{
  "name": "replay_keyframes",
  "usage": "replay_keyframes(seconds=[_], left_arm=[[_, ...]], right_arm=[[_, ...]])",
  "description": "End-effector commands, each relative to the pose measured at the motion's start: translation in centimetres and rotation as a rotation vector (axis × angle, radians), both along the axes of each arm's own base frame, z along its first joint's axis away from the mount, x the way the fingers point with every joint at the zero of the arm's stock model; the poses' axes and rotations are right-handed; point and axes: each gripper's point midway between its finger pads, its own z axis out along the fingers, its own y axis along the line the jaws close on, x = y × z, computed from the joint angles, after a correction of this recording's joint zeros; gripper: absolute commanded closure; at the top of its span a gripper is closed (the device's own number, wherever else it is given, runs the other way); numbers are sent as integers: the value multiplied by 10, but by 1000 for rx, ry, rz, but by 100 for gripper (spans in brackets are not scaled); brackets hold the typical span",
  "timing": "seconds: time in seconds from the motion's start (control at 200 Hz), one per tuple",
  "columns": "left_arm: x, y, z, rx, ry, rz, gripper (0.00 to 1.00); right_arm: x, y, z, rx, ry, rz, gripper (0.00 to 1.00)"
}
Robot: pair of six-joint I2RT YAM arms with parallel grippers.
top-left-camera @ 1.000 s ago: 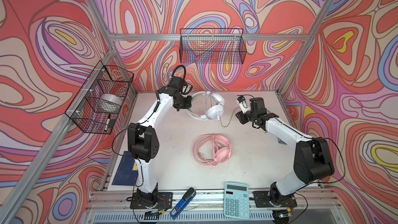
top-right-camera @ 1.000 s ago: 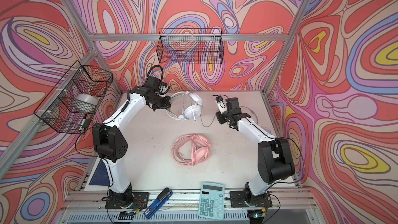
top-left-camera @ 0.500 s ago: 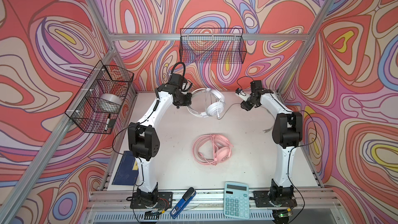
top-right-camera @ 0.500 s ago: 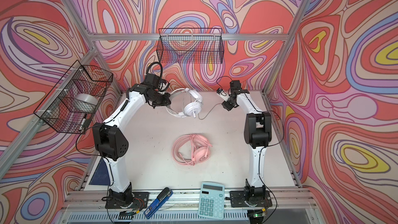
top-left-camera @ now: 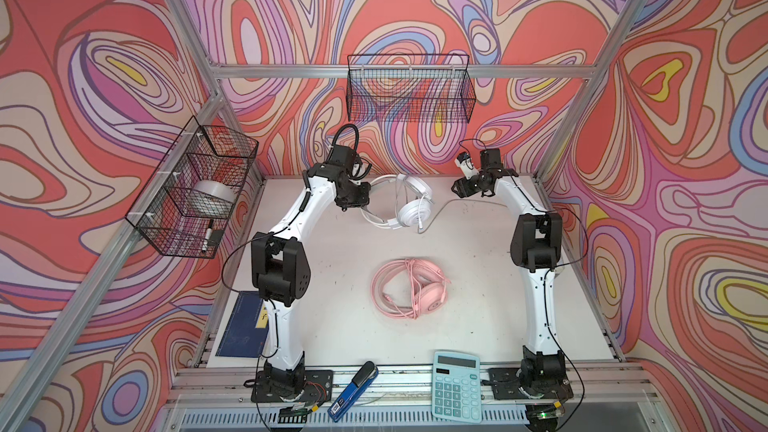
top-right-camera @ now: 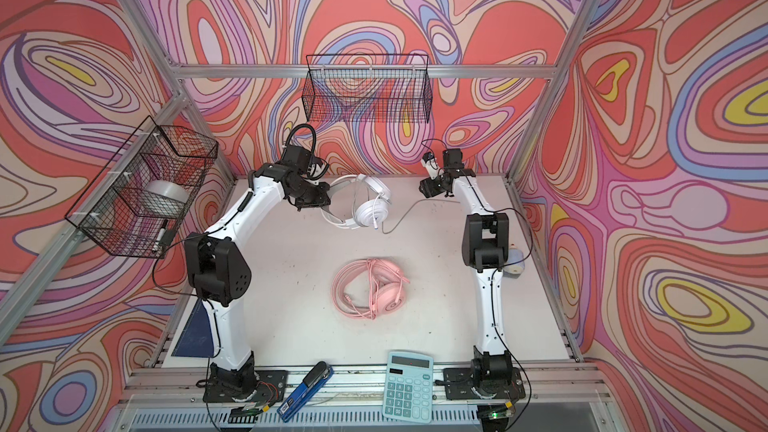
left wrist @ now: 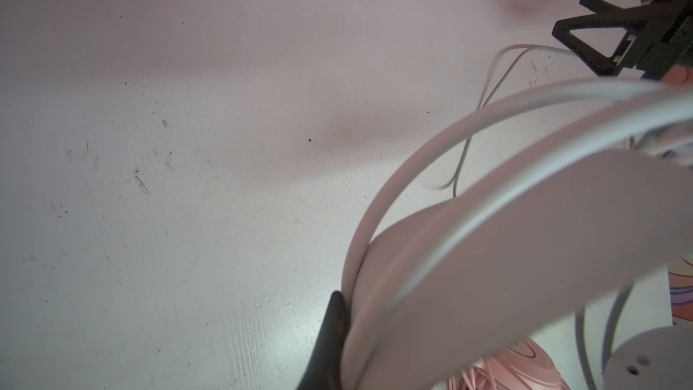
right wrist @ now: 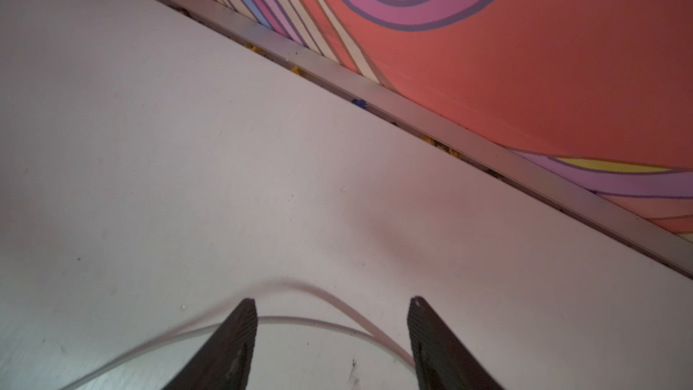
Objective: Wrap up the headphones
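**1. L gripper** [top-left-camera: 362,197]: clenched on the headband of the white headphones [top-left-camera: 409,214]. In the L wrist view one black finger [left wrist: 330,332] lies flat against the band's edge. The opposing finger is hidden behind the band.

**2. White headphones:** at the far centre of the table [top-left-camera: 332,326], just right of the L gripper in both top views [top-right-camera: 372,211]. The band arcs away from the closed jaws toward the R side, and the earcups sit at its far end, close together. Whether the cups rest on the table or hang clear of it cannot be told.

**3. Grey cord** [top-left-camera: 440,206]: part of it passes over the cups. The free length runs from below the cups across the table toward the R gripper [top-left-camera: 460,189].

**4. R gripper:** released, jaws wide apart, nothing grasped. It is near the far R of the table, apart from the cups. In the R wrist view [right wrist: 332,305] the cord [right wrist: 300,320] lies across the gap between the two fingers and is not pinched.

**5. Pink headphones** [top-left-camera: 409,292]: at table centre with the pink cord looped around them, flat on the surface. They are well apart from both grippers and nearer the front edge than the white set [top-right-camera: 370,292].
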Motion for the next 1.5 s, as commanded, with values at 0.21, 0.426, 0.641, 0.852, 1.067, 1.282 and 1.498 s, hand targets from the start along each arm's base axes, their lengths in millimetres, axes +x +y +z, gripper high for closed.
replay_keyframes(seconds=[0.21, 0.426, 0.641, 0.852, 1.067, 1.282, 1.498], left_arm=[[-4, -3, -1, -35, 20, -2, 100], [-4, -4, -3, -44, 26, 3, 100], [-4, -3, -3, -42, 26, 6, 100], [-4, -3, -4, -40, 30, 3, 100], [-5, -3, -7, -35, 35, 2, 100], [-8, -2, -5, -37, 34, 1, 100], [-9, -3, -7, -45, 42, 2, 100]], right_arm=[[-3, -10, -60, 86, 198, -208, 42], [-44, -18, -79, 29, 339, -231, 53], [-104, -22, -79, -13, 490, -224, 65], [-140, -16, -47, -12, 462, -139, 65], [-144, -25, -12, -152, 300, 18, 53], [-135, -18, 21, -314, 84, 337, 40], [-110, -19, 16, -450, -13, 525, 36]])
